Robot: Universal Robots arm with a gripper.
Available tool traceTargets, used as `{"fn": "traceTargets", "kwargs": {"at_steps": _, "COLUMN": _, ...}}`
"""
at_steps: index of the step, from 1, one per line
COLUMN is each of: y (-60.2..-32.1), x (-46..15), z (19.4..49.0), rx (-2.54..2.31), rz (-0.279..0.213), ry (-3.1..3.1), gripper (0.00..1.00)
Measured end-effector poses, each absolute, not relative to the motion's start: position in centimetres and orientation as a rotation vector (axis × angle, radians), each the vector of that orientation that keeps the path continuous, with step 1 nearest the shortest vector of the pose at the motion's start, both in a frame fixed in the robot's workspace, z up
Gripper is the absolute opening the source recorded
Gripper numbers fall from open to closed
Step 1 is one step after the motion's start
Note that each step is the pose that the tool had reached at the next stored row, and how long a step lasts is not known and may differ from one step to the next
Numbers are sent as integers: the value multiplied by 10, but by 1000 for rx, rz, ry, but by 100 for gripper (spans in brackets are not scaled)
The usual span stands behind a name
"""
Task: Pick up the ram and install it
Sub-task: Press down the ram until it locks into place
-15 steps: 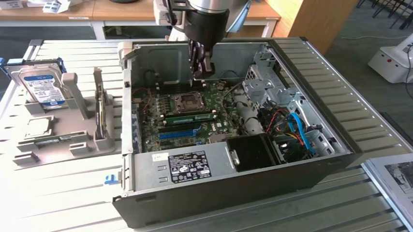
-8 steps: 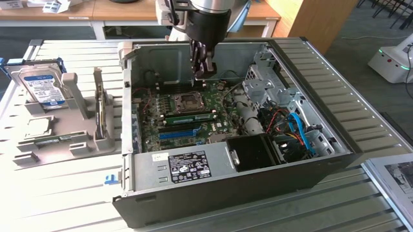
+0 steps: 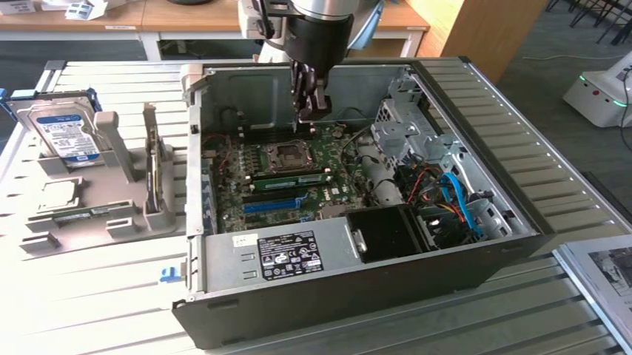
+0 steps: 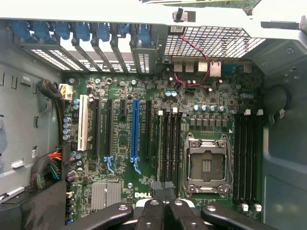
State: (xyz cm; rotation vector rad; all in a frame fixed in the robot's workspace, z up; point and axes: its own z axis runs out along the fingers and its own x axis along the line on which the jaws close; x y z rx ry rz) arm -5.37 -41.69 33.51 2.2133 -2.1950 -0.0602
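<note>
1. Evidently the gripper (image 3: 314,103) hung inside the open computer case (image 3: 513,222), over the far part of the motherboard (image 3: 326,196). Its fingers were pressed together, and I could make out nothing between them; the wrist view showed the closed tips (image 4: 163,189) just above the board's edge.
2. The ram (image 3: 291,180) lay as a long green stick on the near side of the CPU socket (image 3: 288,153). It looked set in a memory slot, though whether it was fully seated I could not tell.
3. Handling, as a judgement: such a stick is light and stiff but fragile — thin board, small chips, bare contacts along one long edge. It is best taken by the two flat faces near the middle or by the short ends, never by the contact edge, and kept square to the slot so that it does not twist.
4. Around it: the long blue slot (image 3: 271,205) ran nearer the camera. A silver box with a label (image 3: 286,255) stood against the near wall.
5. Obstacles: red and blue cables (image 3: 449,196) bunched at the exterior view's right beside a black shroud (image 3: 390,233), and the case walls crowded any sideways approach — the way in was from above.
6. Outside the case, at the exterior view's left, a grey holder (image 3: 109,214) carried a hard drive (image 3: 61,129).
</note>
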Motion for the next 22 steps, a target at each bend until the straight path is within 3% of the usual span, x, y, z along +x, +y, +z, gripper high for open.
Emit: {"fn": "traceTargets", "kwargs": {"at_steps": 22, "y": -417, "x": -54, "z": 334, "rx": 1926, "rz": -65, "ry": -2458, "gripper": 10}}
